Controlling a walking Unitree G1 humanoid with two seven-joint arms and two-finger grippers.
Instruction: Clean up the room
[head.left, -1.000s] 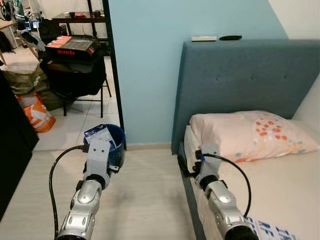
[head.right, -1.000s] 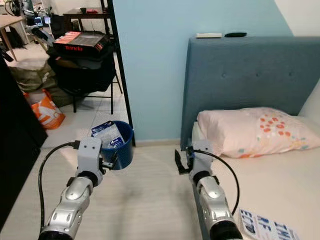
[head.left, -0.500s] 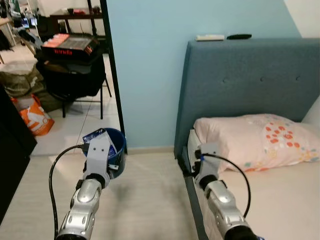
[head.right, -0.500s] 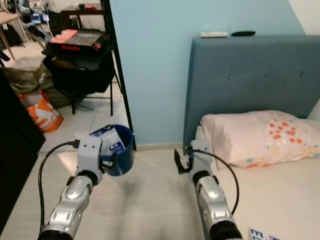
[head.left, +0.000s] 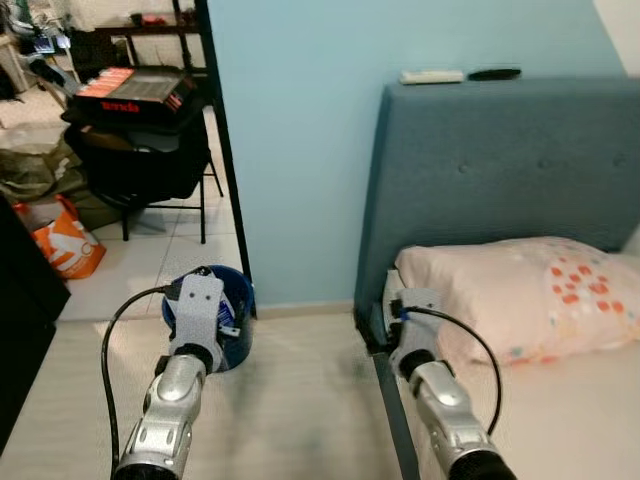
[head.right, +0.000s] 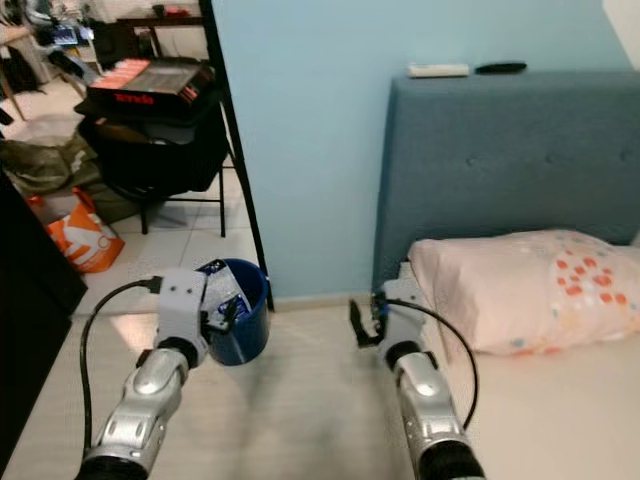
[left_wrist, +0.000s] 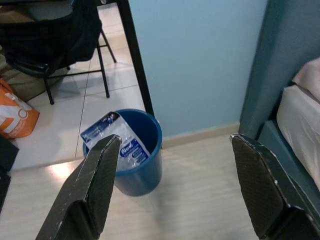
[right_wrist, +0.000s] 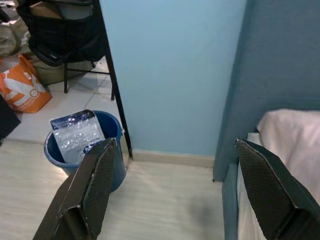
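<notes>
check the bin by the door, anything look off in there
The plastic packet in the blue bin stands on end and sticks up past the rim rather than lying down inside. The bin itself is upright on the floor beside the black door frame, and nothing has spilled around it. Both pincers are open and empty.

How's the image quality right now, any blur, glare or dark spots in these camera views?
Left eye view: evenly lit, slightly blurred; a bright reflection on the floor beside the blue bin. Left wrist view: the bin and plastic packet are clear, while the near black fingers are soft and dark. Right wrist view: similar, with a faint shadow on the floor near the headboard.
</notes>
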